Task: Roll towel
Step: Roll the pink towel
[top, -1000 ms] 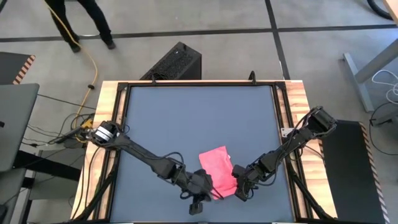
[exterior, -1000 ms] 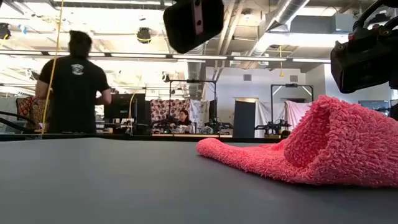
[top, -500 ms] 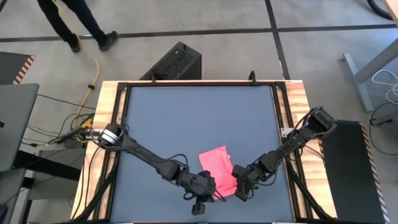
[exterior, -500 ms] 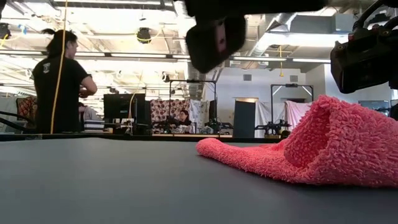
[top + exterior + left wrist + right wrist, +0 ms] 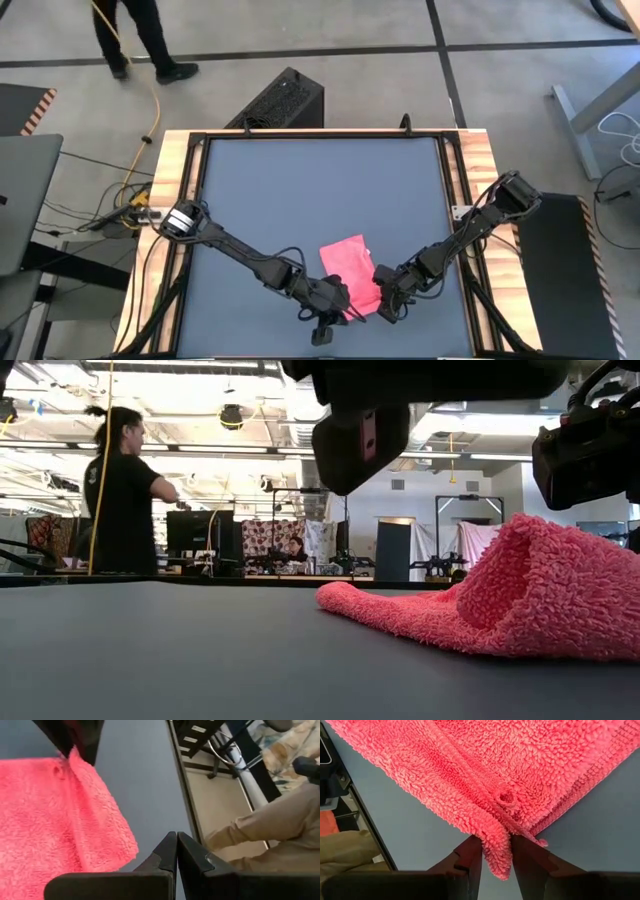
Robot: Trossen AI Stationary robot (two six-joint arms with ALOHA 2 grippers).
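Well, from the high view I see the towel (image 5: 350, 273) lying on the worktop (image 5: 310, 190) near its front edge, with the left gripper (image 5: 322, 325) just beside the towel's front corner and the right gripper (image 5: 385, 303) at its right corner; in the low view the towel (image 5: 520, 600) rises from the worktop toward its right end. In my left wrist view the left gripper (image 5: 176, 851) is fully closed on nothing, just off the towel's edge, and in the right wrist view the right gripper (image 5: 496, 851) pinches a fold of the towel (image 5: 485, 770) between its fingers.
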